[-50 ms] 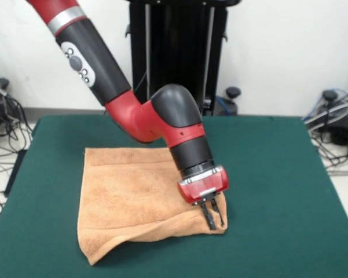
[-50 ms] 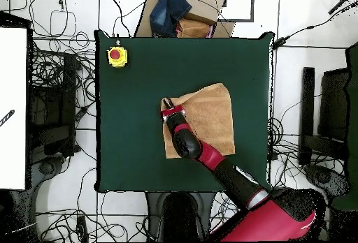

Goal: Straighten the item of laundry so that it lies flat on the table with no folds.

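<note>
We see the gripper (image 1: 213,219) lowered onto one corner of the towel (image 1: 130,197), its two dark fingers (image 1: 209,218) close together with the tips pressed into the terry at that corner. They appear to pinch the cloth, though from the front view we cannot make out a fold of fabric between them with certainty; in the overhead view the gripper (image 2: 168,105) sits right at the towel's corner, over its edge.

From the gripper, the towel (image 2: 206,118) spreads away along the arm (image 1: 179,124) and to the side, lying on the table (image 1: 278,191) roughly in its middle. The part of the cloth beneath the arm lies mostly flat, with a woven band showing as faint parallel lines near the edge farthest from the gripper in the front view. The edge that runs from the gripper toward the opposite near corner is not flat: it is doubled under, forming a thick rolled lip with a shadow beneath it, and the far end of that edge rises in a small lifted point.

Well apart from the gripper, near a table corner in the overhead view, stands a yellow box with a red button (image 2: 117,56).
</note>
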`<state>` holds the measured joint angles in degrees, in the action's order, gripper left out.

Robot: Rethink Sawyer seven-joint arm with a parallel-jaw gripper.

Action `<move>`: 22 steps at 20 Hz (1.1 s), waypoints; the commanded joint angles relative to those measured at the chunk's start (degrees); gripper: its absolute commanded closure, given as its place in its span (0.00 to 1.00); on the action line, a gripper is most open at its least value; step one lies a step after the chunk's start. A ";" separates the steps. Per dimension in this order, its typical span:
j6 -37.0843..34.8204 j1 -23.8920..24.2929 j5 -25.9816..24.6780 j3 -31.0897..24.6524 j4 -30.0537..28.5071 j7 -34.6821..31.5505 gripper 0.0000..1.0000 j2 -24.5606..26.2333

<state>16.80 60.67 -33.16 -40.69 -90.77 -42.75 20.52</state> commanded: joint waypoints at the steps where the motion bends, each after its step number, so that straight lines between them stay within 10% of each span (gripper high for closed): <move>1: 1.58 2.94 2.06 5.09 5.71 -17.05 1.00 -1.00; 12: 3.88 0.80 7.65 8.11 3.30 -18.64 1.00 -4.88; 22: 5.70 5.18 2.50 5.02 3.81 -18.16 1.00 -1.61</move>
<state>18.51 64.77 -31.25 -38.42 -92.60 -42.77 18.02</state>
